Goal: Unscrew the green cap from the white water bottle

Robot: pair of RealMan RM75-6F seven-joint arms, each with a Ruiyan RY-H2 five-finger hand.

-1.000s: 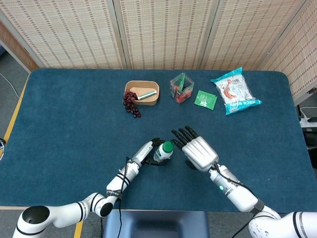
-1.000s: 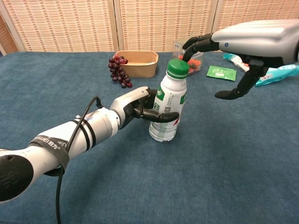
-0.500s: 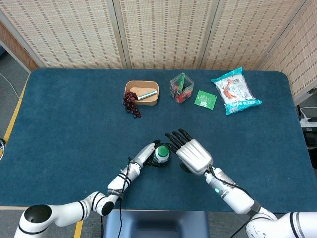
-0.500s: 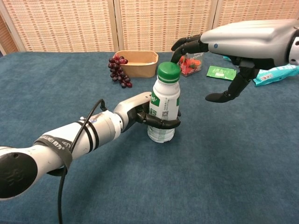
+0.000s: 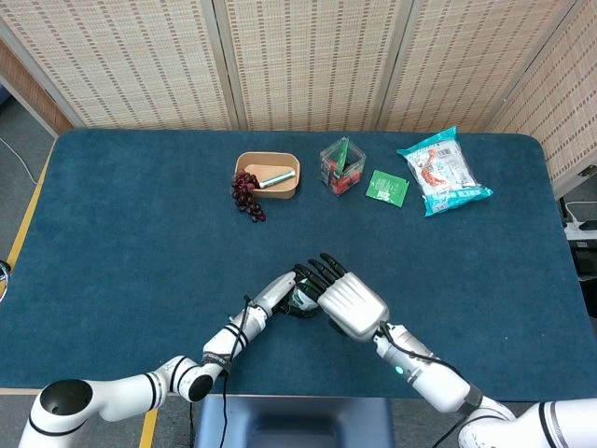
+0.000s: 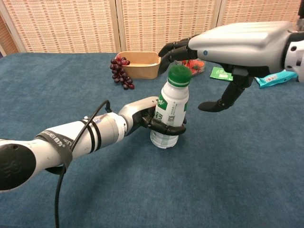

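The white water bottle [image 6: 171, 114] with its green cap [image 6: 179, 75] stands on the blue table, leaning slightly to the right. My left hand [image 6: 147, 118] grips its lower body from the left, fingers wrapped round the front. My right hand [image 6: 237, 45] hovers palm down just above the cap, its fingers spread and reaching past it and its thumb hanging down to the right, holding nothing. In the head view my right hand [image 5: 347, 301] covers most of the bottle, and my left hand [image 5: 278, 294] lies beside it.
At the back of the table are a cardboard bowl [image 5: 268, 175] with dark grapes [image 5: 247, 194] beside it, a clear box [image 5: 342, 166], a green packet [image 5: 387, 188] and a snack bag [image 5: 443, 170]. The table's front edge runs close below the hands.
My right hand has moved left and now sits over the cap, hiding the bottle in the head view. The left hand keeps its grip; the bottle leans slightly further to the right.
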